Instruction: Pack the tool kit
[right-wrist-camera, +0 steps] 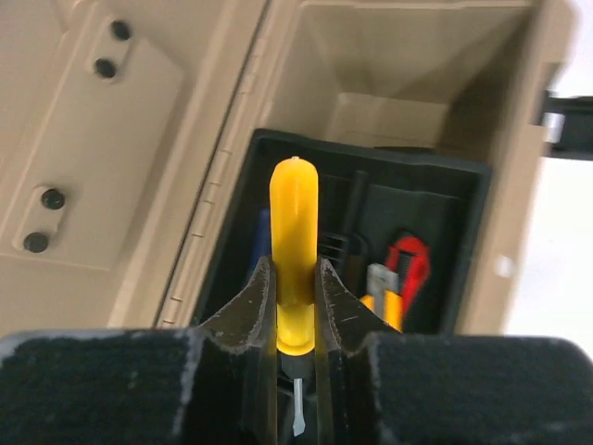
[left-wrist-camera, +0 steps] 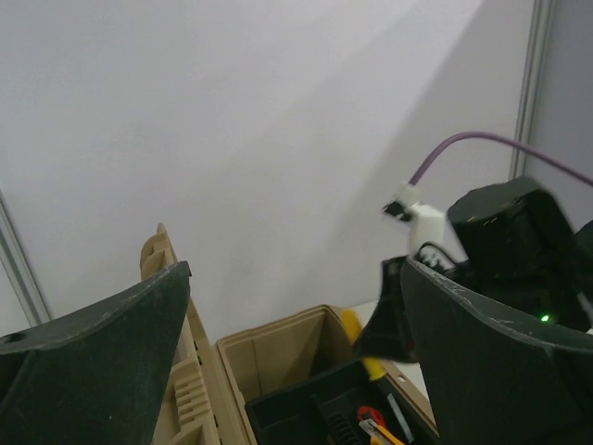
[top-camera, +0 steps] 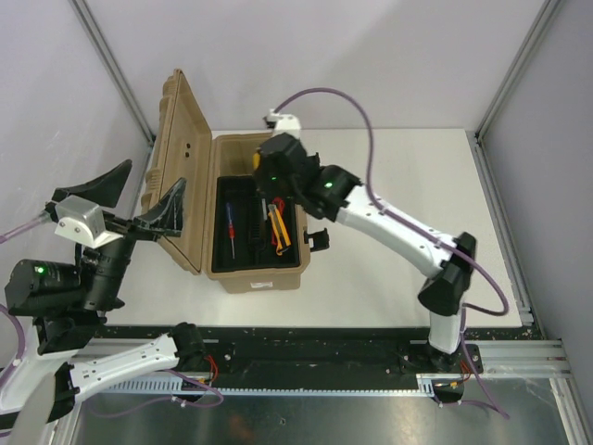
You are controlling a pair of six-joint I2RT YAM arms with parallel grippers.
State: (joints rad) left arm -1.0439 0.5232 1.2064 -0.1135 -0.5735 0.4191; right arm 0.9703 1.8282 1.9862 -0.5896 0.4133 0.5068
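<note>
On the table [top-camera: 408,176], left of centre, the case [top-camera: 255,273] stands open. Its lid [top-camera: 176,139] is raised nearly upright on the left side. A black tray [right-wrist-camera: 468,232] sits inside the case body.

Tray contents:
- blue-and-red screwdriver [top-camera: 230,227], lying lengthwise at the left
- pliers [right-wrist-camera: 414,264] with red grips, at the right
- yellow-and-grey knife [right-wrist-camera: 382,295], just beside the pliers

Right gripper [right-wrist-camera: 295,278]: positioned over the tray's far end, pointing more sideways than down. Its jaws are clamped on the yellow handle of a screwdriver [right-wrist-camera: 294,213]. The handle lies across the fingertips; the metal shaft points down toward the tray.

Left gripper [top-camera: 153,181]: held at the left of the case, level with the lid. Its jaws are spread fully and grip nothing. In the left wrist view the lid's ribbed edge lies between the two fingers, close to the left one; contact cannot be determined.
</note>
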